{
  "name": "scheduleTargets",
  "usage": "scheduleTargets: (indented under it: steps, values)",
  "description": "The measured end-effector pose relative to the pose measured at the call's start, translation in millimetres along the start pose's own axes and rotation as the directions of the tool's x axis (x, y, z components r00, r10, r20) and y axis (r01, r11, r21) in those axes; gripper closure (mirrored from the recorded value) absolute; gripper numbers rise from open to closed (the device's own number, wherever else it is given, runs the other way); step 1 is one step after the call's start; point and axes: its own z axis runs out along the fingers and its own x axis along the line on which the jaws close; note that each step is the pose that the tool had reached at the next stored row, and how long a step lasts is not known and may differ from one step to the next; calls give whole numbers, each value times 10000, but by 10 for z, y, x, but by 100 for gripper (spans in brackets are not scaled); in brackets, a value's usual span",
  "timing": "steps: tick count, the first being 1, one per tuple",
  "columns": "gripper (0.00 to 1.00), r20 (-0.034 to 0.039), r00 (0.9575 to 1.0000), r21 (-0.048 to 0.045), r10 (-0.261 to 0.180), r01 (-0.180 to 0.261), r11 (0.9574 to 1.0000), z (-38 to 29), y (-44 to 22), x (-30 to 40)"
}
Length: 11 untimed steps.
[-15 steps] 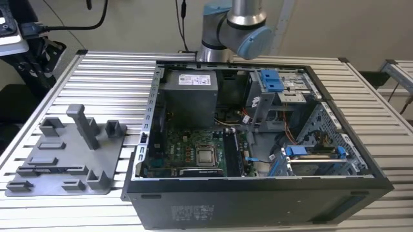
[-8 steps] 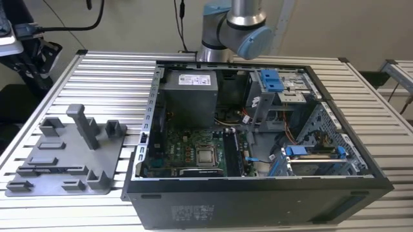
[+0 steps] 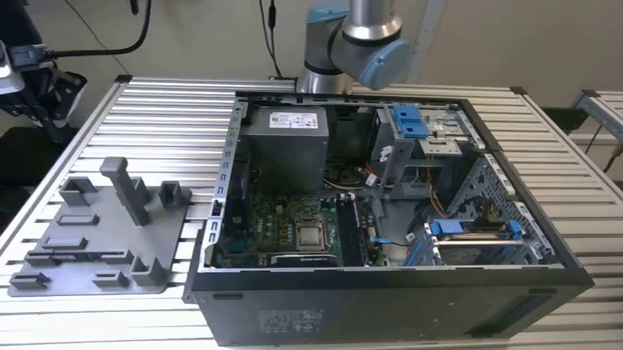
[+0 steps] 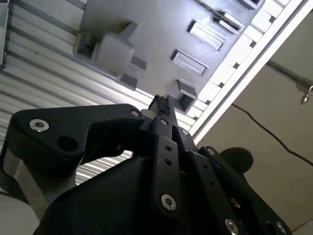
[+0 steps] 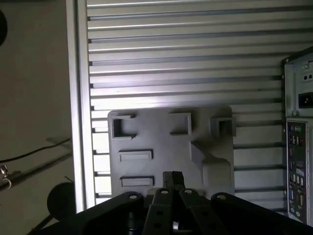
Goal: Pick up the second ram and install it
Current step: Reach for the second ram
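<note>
The pincer [image 5: 172, 178] hangs above the grey holder tray [image 5: 161, 142]. In both wrist views its black fingers are drawn together at the tip [image 4: 159, 104] with no gap showing, and nothing can be made out clamped between them. The tray lies on the slatted metal surface [image 3: 165, 124], close to the surface's edge on the exterior view's left. The open computer case [image 3: 389, 281] stands just beside it, towards the exterior view's right. The second ram [image 3: 80, 256] seems to be the thin dark strip lying in the long low slot by the tray's near edge, though it is too small to be sure. The arm [image 3: 355, 44] rises behind the case at the surface's far edge.
</note>
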Motion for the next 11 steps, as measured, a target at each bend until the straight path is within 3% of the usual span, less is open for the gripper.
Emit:
scheduleTargets:
  steps: [11]
  values:
    - [89, -2, 10000, 37, 1, -1, 10000, 23, -267, 40]
